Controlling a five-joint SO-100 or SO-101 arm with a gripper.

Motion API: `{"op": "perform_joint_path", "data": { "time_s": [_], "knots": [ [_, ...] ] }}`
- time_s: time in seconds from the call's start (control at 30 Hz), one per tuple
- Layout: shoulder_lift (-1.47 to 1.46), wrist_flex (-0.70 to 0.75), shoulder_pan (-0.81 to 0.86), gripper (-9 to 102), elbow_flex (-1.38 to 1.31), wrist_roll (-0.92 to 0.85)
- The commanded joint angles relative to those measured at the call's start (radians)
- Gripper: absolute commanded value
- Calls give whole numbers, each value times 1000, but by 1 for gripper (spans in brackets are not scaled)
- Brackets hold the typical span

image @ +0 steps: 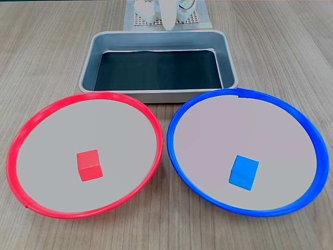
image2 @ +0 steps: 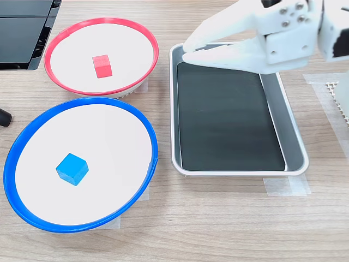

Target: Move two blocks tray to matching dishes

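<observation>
We take the tray as our landmark.

In a fixed view facing the tray's long side, we record the grey metal tray point(image: 157, 66) on the wooden worktop point(image: 41, 57), its black bottom bare. Just in front of it, to the left, sits the red-rimmed dish point(image: 28, 122), its rim close to the tray's near wall. The red block point(image: 89, 165) rests flat on that dish's pale centre, on the half away from the tray. In front and to the right sits the blue-rimmed dish point(image: 307, 125), its far rim touching or overlapping the tray's near edge. The blue block point(image: 244, 172) lies on its centre, also on the far half. Behind the tray we note a white part of the arm point(image: 167, 13) on a mesh mat point(image: 200, 20); we cannot tell the fingers' state here.

In a fixed view with the tray at right, the white gripper point(image2: 186, 48) hangs over the tray's point(image2: 294, 143) upper left corner, fingers point(image2: 218, 24) nearly pressed together at the tips, pinching nothing. Left of the tray lie the red-rimmed dish point(image2: 60, 38) with the red block point(image2: 102, 65), and the blue-rimmed dish point(image2: 22, 142) with the blue block point(image2: 71, 168).
</observation>
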Motion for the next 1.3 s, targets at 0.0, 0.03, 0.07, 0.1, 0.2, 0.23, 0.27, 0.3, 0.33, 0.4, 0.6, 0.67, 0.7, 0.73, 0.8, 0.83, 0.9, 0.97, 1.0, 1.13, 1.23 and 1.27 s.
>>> {"op": "perform_joint_path", "data": {
  "time_s": [0.0,0.03,0.07,0.1,0.2,0.23,0.27,0.3,0.33,0.4,0.6,0.67,0.7,0.73,0.8,0.83,0.9,0.97,1.0,1.13,1.23,1.27],
  "knots": [
    [83,235,-15,0,6,-2],
    [110,296,-11,0,8,-6],
    [140,356,-6,0,8,-15],
    [172,417,-3,0,8,-20],
    [268,594,2,0,8,-26],
    [299,644,2,0,8,-29],
    [336,698,2,0,8,-31],
    [370,747,2,0,8,-34],
    [400,790,2,0,8,-34],
    [400,801,2,0,8,-31],
    [400,802,-2,1,8,-29],
    [400,802,-2,6,8,-29],
    [400,802,-3,5,8,-29],
    [400,802,-3,1,8,-29],
    [400,804,-3,0,8,-29],
    [400,804,-3,0,8,-29],
    [400,804,-3,0,8,-29],
    [400,804,-3,0,8,-29],
    [400,804,-3,0,8,-29],
    [400,804,-3,0,8,-29],
    [400,804,-3,0,8,-29],
    [400,804,-3,0,8,-29]
  ]
}}
